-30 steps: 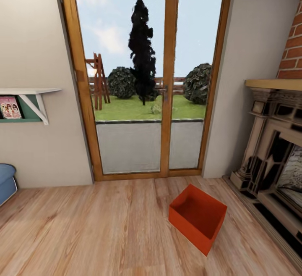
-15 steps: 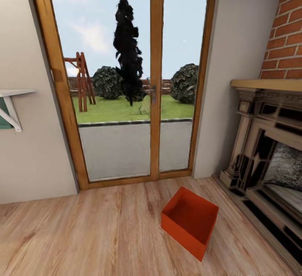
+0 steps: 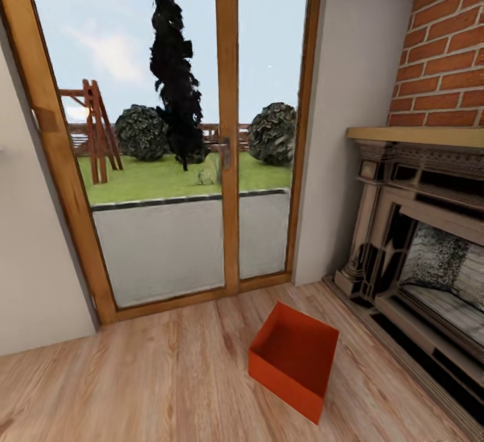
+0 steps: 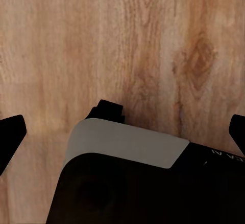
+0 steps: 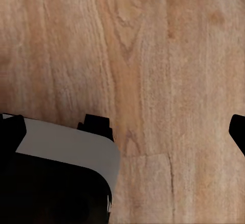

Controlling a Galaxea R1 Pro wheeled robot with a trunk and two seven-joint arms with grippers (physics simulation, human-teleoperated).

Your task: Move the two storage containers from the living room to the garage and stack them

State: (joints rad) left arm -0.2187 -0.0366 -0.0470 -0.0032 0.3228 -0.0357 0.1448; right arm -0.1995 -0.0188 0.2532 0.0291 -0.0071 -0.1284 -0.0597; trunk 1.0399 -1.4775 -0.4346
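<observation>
One red-orange storage container [image 3: 294, 360] rests open-top on the living room's light wood-plank floor, between the glass door and the fireplace, turned at an angle and with nothing inside. In the left wrist view my left gripper [image 4: 122, 129] hangs over bare planks, its two dark fingertips [image 4: 11, 132] spread wide with nothing between them. My right gripper [image 5: 125, 131] hangs likewise over bare planks, open, with dark fingertips [image 5: 238, 131] at the picture's sides. Neither wrist view includes the container.
A wood-framed glass door [image 3: 228, 132] looks onto a garden behind the container. A brick fireplace [image 3: 430, 227] with a raised hearth runs along the right. Pale wall [image 3: 27, 307] stands at the left. Open wood floor [image 3: 134, 388] lies left of the container.
The whole head view has shifted: the camera turned right and moved closer, so the wall shelf and blue seat left the picture. The container has stayed on the floor.
</observation>
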